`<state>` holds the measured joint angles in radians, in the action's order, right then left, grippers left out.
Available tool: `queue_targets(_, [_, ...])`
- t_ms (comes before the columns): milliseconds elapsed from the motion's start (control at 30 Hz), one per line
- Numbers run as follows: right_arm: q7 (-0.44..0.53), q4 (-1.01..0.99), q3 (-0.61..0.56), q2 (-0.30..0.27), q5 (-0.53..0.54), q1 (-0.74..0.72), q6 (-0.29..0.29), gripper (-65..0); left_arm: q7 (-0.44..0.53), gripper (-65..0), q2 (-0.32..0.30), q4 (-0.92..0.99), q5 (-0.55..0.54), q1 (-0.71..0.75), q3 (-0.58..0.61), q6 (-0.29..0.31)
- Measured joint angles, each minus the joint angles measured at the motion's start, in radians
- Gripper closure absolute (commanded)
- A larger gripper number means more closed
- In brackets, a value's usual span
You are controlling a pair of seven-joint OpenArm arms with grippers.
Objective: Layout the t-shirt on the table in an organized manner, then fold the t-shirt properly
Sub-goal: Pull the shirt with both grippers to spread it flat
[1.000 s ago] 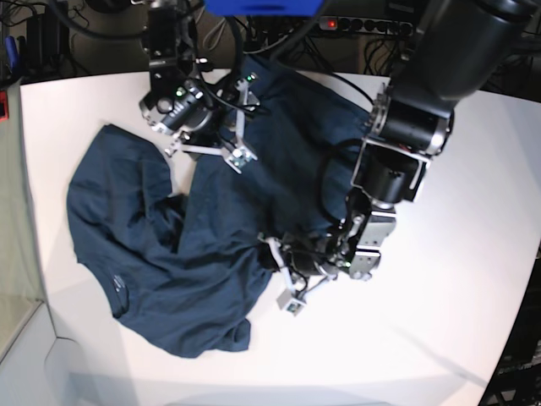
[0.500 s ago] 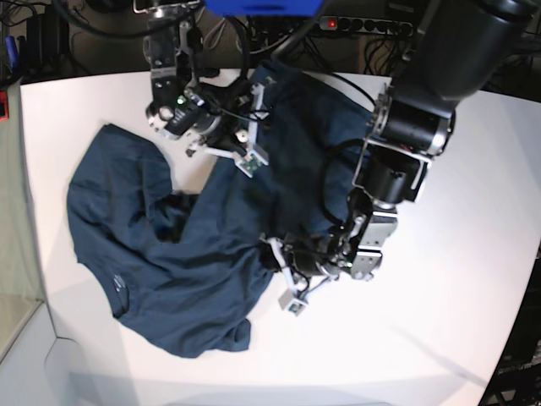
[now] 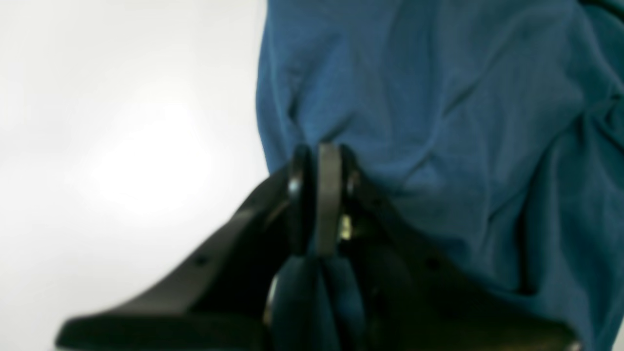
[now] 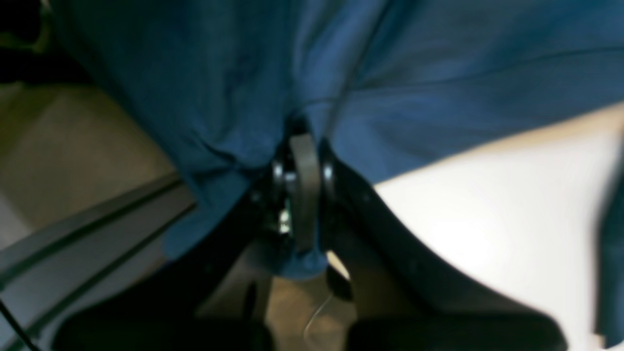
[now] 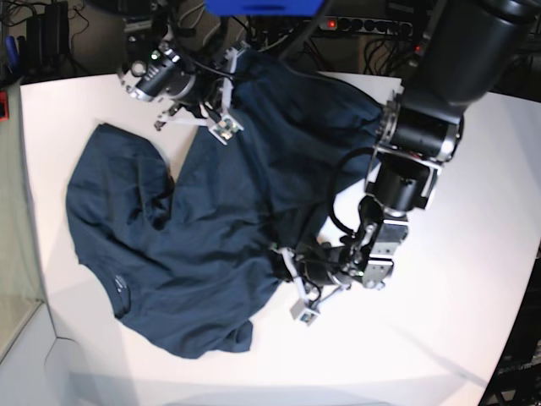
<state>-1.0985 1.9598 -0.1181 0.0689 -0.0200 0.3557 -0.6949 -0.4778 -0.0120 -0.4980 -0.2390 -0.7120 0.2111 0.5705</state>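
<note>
We see a wide white table [image 5: 473, 279] with dark cables and a power strip [image 5: 363, 25] behind its far edge. On the table lies the dark navy t-shirt [image 5: 211, 228], spread in a loose and wrinkled way over the left and the middle part of the surface. Its neck opening with a small pale label [image 5: 120, 284] is near the left front, and one part of the cloth reaches up to the far edge.

The left gripper [image 3: 319, 161] is at the front middle of the shirt, low at the table. In its wrist view the jaws are closed on a fold of the blue cloth, which comes out between them. The right gripper [image 4: 300, 146] is at the far edge of the table, at the top part of the shirt. Its jaws are also closed, and they pinch the cloth, which hangs around them; there a part of the shirt is over the table edge.
</note>
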Motion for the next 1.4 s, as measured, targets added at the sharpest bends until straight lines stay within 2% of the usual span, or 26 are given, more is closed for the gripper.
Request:
queue_targets(233, [-0.004,0.011,0.004,-0.022,0.0,0.052,0.0,0.0,0.0,0.0,0.001,0.0,0.0,-0.02,0.0,0.0])
queue_targets(333, [0.014,0.037,0.006,-0.071,0.022,0.079,0.0,0.0,-0.005,0.0,0.001,0.002,0.002,-0.033,0.0,0.001])
queue_targets(400, [0.004,0.037,0.011,-0.084,-0.002,0.098,0.0,0.0,-0.003,0.0,-0.011,0.001,-0.005,-0.04,0.0,0.01])
queue_targets(500, [0.014,0.037,0.038,-0.086,0.027,0.102,0.0,0.0,-0.004,0.0,-0.024,0.001,-0.002,-0.037,0.0,0.009])
queue_targets(667, [0.021,0.038,0.157,-0.074,0.016,0.105,0.0,0.0,-0.004,0.0,-0.051,0.001,-0.006,-0.036,0.0,0.018])
queue_targets(800, [0.021,0.037,0.147,-0.071,0.025,0.108,0.0,0.0,-0.01,0.0,-0.06,0.001,-0.005,-0.034,0.0,0.021])
queue_targets(900, [0.019,0.037,0.095,-0.079,0.018,0.111,0.0,-0.2,-0.011,0.0,-0.076,0.001,-0.016,-0.034,0.0,0.027])
queue_targets(967, [0.022,0.037,0.053,-0.102,0.028,0.111,0.0,-4.7,-0.011,0.0,-0.085,0.001,-0.012,-0.034,0.0,0.027])
queue_targets(1067, [-0.015,0.037,0.007,-0.111,-0.002,0.117,0.0,-16.0,-0.01,-0.2,-0.085,0.001,-0.012,-0.035,0.0,0.015])
queue_targets(1133, [-0.034,0.037,-0.019,-0.121,0.014,0.127,0.0,-25.9,-0.01,-4.3,-0.084,0.001,-0.012,-0.04,0.0,0.016])
queue_targets(1200, [-0.056,0.038,-0.038,-0.132,0.014,0.125,0.0,-31.9,-0.008,-12.0,-0.085,-0.003,-0.011,-0.04,0.0,0.016])
queue_targets(1300, [-0.053,0.04,-0.04,-0.142,0.01,0.124,0.0,-34.9,-0.016,-24.5,-0.091,-0.048,-0.005,-0.034,0.0,0.016])
queue_targets(1400, [-0.053,0.041,-0.019,-0.143,0.01,0.124,0.0,-34.9,-0.056,-27.3,-0.113,-0.114,-0.011,-0.034,0.0,0.016])
